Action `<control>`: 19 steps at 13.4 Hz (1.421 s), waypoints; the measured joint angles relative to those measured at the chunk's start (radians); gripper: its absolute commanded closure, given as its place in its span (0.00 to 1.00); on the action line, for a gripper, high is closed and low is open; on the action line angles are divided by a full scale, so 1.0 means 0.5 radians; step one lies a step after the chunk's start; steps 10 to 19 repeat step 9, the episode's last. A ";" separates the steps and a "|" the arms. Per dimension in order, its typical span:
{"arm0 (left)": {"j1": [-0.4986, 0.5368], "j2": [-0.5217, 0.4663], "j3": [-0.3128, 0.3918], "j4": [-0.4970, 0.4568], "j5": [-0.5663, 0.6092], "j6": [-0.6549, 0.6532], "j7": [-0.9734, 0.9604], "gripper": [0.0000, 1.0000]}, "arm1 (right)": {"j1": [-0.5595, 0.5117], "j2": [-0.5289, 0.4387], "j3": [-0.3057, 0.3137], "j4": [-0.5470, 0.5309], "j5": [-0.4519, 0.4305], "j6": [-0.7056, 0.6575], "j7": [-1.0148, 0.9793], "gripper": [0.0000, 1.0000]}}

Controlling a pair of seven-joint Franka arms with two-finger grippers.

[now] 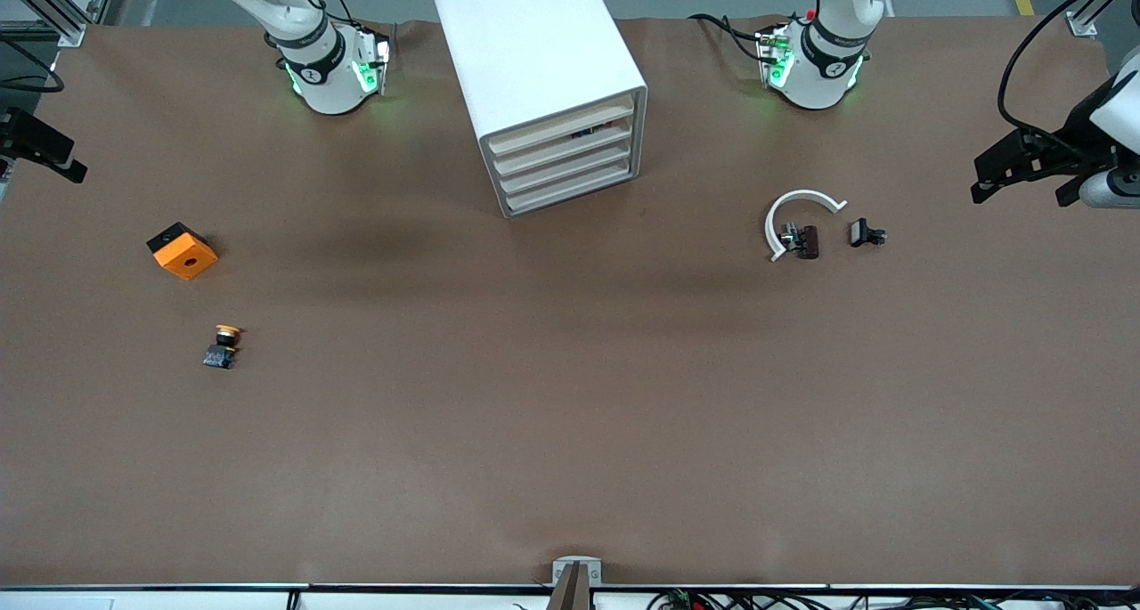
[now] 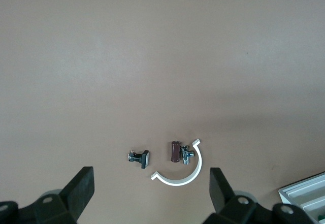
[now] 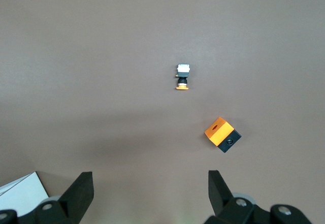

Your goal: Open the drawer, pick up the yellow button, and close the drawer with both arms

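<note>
Front view: drawer (image 1: 559, 127) shut, stiff, grab front lip | button (image 1: 223, 345) on table, light, pinch body | left gripper (image 2: 151, 191), right gripper (image 3: 150, 191) wide, empty

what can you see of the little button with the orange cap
The button is tiny: a round orange-yellow cap on a dark body with a bluish base, looking like plastic. It lies on its side on the bare brown table, cap pointing toward the robots' bases. It sits toward the right arm's end, nearer the front camera than the orange block, apart from it. Nothing touches it, and neither gripper is near it. It is outside the cabinet.
</note>
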 measured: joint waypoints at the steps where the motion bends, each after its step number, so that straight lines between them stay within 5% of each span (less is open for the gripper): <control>1: 0.002 0.000 0.000 0.000 0.000 0.000 0.000 0.00 | -0.005 0.000 -0.003 0.000 -0.001 0.000 0.000 0.00; 19: 0.018 0.004 0.004 0.000 0.000 -0.004 -0.001 0.00 | -0.021 -0.001 -0.012 0.000 -0.001 0.001 0.000 0.00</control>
